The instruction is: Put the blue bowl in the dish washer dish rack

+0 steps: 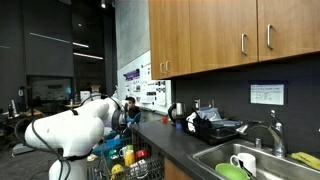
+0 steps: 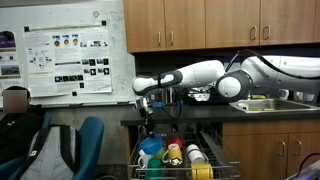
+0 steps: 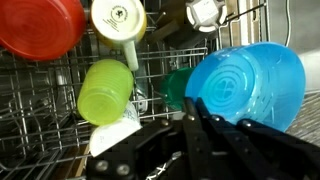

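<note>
Blue bowl (image 3: 245,85): is lying tilted on its side in the wrist view, its ringed underside facing the camera; it is filling the right of that picture, over the rack's wires. In an exterior view it is showing as a blue patch (image 2: 149,152) directly under the gripper, at the left end of the rack.
Gripper (image 3: 193,112): is reaching in from the bottom of the wrist view; its dark fingers are drawn close together and are pinching the bowl's left edge. In an exterior view it is hanging straight down (image 2: 150,122) over the rack.
Dish rack (image 3: 40,110): is standing pulled out below the counter (image 2: 215,165), its grey wire grid and tines carrying other dishware; it is also showing low in the frame (image 1: 150,166).
Red dish (image 3: 40,25): is sitting at the top left of the rack, well apart from the bowl.
Light green cup (image 3: 105,90): is lying among the tines, left of the bowl, with a darker green item between them.
Pale yellow cup (image 3: 118,20): is resting just beside the red dish.
Arm (image 2: 200,75): is stretching from the counter side out above the rack.
Sink (image 1: 275,158): is holding a green bowl (image 1: 232,172) and a white mug (image 1: 243,161).
Dark drainer (image 1: 215,128): is standing on the counter near the sink.
</note>
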### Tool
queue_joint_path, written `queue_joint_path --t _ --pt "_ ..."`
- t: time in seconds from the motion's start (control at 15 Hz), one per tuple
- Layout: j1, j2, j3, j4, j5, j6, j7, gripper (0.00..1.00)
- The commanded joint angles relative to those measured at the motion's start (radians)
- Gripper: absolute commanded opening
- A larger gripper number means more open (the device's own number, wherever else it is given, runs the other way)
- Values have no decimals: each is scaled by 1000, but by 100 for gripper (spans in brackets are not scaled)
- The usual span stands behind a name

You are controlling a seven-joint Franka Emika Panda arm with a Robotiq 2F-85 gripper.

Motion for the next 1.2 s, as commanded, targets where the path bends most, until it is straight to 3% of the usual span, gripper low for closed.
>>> queue_joint_path --t 0.0,1.0,1.07,1.13 --pt "2 0 -4 3 -2 45 -26 1" --pt "51 49 -9 20 -6 90 -5 1" --pt "55 50 -14 21 -10 92 -4 7" --pt "57 50 -16 22 -12 94 -4 30"
